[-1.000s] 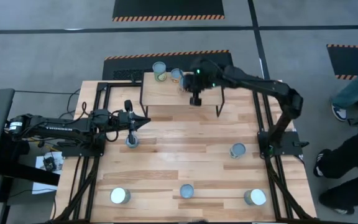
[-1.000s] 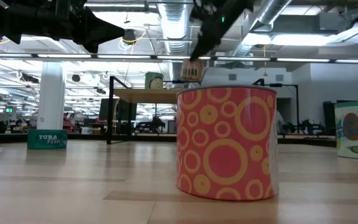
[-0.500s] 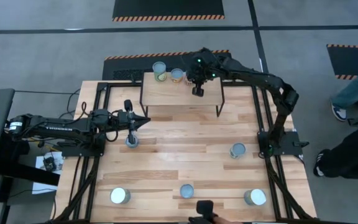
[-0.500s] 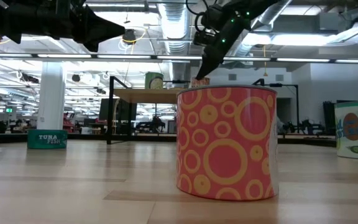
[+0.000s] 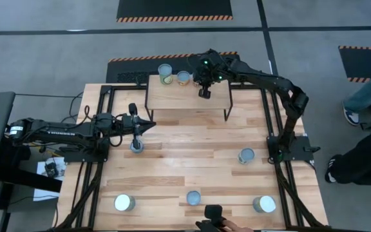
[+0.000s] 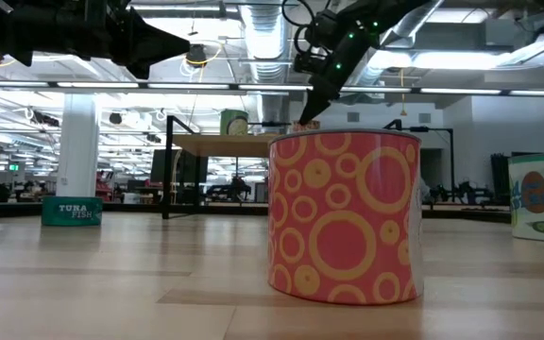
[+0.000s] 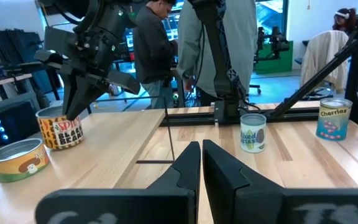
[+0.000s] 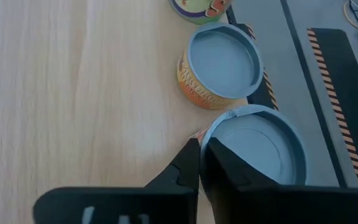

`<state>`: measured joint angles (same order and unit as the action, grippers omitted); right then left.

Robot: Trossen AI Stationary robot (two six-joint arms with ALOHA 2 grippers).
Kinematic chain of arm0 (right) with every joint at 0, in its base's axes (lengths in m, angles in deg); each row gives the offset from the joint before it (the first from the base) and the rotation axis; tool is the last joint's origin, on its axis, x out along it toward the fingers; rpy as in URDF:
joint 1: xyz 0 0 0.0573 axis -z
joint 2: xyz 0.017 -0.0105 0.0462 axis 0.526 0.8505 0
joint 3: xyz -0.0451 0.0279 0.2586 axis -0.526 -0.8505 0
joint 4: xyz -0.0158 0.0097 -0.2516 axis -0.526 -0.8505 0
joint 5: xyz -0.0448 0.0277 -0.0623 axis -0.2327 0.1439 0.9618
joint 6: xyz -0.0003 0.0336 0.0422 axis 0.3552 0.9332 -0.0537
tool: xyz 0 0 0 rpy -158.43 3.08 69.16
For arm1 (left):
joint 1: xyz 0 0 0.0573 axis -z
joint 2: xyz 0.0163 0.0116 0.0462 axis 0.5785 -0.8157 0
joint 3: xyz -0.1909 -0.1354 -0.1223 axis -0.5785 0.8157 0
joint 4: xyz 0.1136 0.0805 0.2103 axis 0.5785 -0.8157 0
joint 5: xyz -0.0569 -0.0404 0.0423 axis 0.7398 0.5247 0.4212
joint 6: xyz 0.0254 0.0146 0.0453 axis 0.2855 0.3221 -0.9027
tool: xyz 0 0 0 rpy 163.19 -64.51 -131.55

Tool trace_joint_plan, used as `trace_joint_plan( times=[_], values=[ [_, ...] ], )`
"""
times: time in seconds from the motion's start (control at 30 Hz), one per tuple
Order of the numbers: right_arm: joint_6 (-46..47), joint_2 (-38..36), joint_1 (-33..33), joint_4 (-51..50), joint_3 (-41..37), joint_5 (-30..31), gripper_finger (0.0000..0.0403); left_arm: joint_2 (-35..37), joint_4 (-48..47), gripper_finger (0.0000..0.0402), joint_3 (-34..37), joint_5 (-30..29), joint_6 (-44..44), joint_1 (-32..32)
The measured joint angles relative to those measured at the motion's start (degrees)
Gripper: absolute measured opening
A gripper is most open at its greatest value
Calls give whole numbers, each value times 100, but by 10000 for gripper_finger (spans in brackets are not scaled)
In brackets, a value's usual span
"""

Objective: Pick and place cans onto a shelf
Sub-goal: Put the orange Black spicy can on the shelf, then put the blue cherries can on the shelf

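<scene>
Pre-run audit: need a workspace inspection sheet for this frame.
Surface: plank table, bare between cans.
Job's things: three shelf cans along the back edge of the shelf; five table cans, upright and spread out.
Clutter: dark object at front edge, unidentified.
Grippers: left end effector shut, empty, above the table; right end effector over the shelf, against the end can.
Cables: loose wires by left arm base.
Surroundings: person right of the table; hazard-striped mats on the floor.
</scene>
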<state>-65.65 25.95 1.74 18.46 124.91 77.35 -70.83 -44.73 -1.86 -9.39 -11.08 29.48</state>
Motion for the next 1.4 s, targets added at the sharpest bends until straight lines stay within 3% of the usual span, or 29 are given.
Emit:
trace_joint_plan(
  times=[0.57,0.73,0.87,1.0,1.2,1.4],
  values=[
    [59,-72,-40,353,-2,410,109,0,2,9,0,0,17,0],
    [-134,-422,-261,371,-2,1087,74,0,0,9,0,0,17,0],
    [98,-847,-369,413,-79,678,15,0,-11,9,0,4,19,0],
    [382,-1281,-408,987,-708,288,14,0,-101,9,0,39,68,0],
    [675,-2104,-668,2475,-2451,211,6,1,-114,9,0,39,66,0],
    [1079,-3008,-1511,3370,-3915,328,4,0,-110,9,0,40,26,0]
  ],
)
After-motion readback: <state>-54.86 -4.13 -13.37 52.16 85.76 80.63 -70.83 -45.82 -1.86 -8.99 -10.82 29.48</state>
